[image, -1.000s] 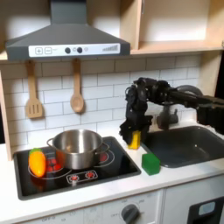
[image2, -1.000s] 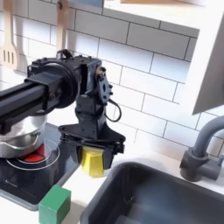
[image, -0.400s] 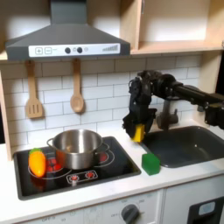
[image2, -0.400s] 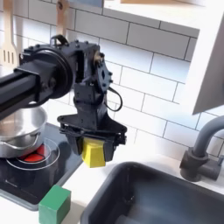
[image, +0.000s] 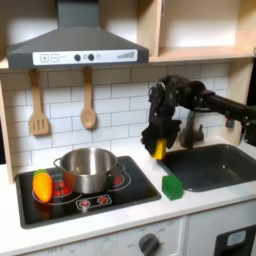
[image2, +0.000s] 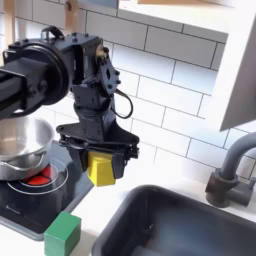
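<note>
While above the counter (image2: 110, 205), gripper (image2: 100, 165) grips yellow block (image2: 99, 170) — beside sink (image2: 190, 215)

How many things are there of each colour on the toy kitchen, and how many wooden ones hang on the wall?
Yellow block in the claw: 1
Green block: 1
Orange toy: 1
Silver pot: 1
Wooden utensils, spatula and spoon: 2
Total: 6

the black end effector (image2: 100, 163) grips a yellow block (image2: 100, 168), a green block (image: 172, 186) sits on the white bench (image: 200, 212) beside the dark grey sink (image: 215, 165), and a silver pot (image: 86, 168) stands on the black stove with red rings (image: 85, 200) before white tiles (image: 120, 100)
</note>
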